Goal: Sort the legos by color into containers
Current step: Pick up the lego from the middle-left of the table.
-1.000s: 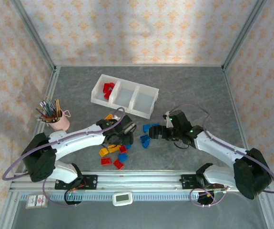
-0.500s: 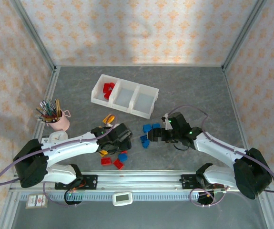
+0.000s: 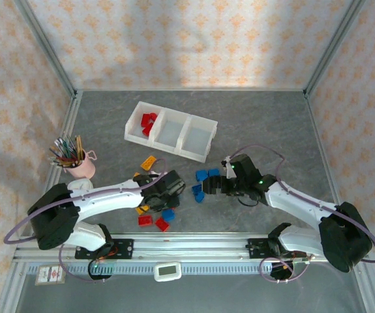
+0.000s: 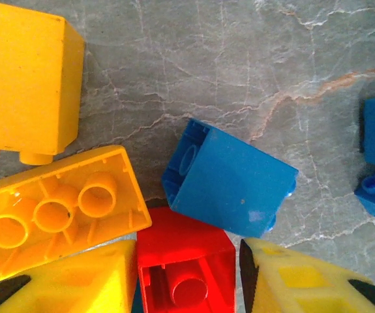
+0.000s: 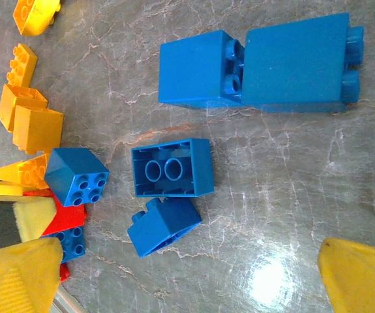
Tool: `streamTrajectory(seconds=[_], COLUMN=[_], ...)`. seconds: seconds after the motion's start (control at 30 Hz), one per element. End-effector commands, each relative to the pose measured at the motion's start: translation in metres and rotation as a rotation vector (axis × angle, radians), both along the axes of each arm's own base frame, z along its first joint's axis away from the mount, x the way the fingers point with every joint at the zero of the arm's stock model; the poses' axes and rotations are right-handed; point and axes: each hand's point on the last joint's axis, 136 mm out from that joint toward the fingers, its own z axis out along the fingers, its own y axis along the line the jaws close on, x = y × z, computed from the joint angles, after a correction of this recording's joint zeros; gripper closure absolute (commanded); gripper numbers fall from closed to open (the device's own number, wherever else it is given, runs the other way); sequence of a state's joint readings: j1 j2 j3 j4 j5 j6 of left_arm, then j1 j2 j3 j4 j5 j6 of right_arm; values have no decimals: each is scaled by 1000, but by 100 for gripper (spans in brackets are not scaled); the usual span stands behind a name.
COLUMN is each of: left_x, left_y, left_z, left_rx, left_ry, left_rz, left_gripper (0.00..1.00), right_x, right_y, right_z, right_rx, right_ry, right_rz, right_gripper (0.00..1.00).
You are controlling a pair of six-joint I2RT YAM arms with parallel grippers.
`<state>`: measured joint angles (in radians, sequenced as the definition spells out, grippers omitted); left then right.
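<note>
Red bricks [image 3: 146,220] lie loose closest to the tabletop's [image 3: 272,130] near edge. Just beyond them the left gripper [image 3: 164,192] has settled into the mixed pile and drawn its jaws inward over the last second. In the left wrist view its yellow pads [image 4: 63,287] now sit against both sides of a single red brick [image 4: 186,274]. A blue brick [image 4: 229,179] and an upturned yellow brick [image 4: 57,208] crowd right against it. That reads as a grip still being made, and the neighbours may get dragged along. Just right of the middle, the right gripper [image 3: 210,187] has shifted only slightly. Its jaws are still spread wide and hold nothing above a cluster of blue bricks [image 5: 172,168]. Farther back, near the tabletop's middle, the three-compartment tray [image 3: 167,149] holds sorted red pieces [image 3: 149,121] in its left compartment, so blue and yellow look unstarted.
</note>
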<state>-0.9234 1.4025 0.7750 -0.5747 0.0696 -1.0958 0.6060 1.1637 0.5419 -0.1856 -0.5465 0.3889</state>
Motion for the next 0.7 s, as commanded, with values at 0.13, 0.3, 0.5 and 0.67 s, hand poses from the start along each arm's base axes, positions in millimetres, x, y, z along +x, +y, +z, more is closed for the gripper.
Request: streamTrajectory(seconds=[0.13,0.3,0.5,0.67], left_x=[6,12,34,72], left_y=[2,-1,2,23], left_z=[-4,8,52,93], left_rx=[42,27,34,23], left_ry=[-36,-71,-166,-266], left_rz=[-5,-9,-4,43], left_gripper=[63,67,67,68], right_x=[4,8,18,30], right_y=[1,2,8,19], right_z=[2,10,34,62], right_rx=[-4,-6,11,65], right_ry=[-27,-46,-86,-128], right_rz=[-1,2,6,3], right_gripper=[0,0,0,0])
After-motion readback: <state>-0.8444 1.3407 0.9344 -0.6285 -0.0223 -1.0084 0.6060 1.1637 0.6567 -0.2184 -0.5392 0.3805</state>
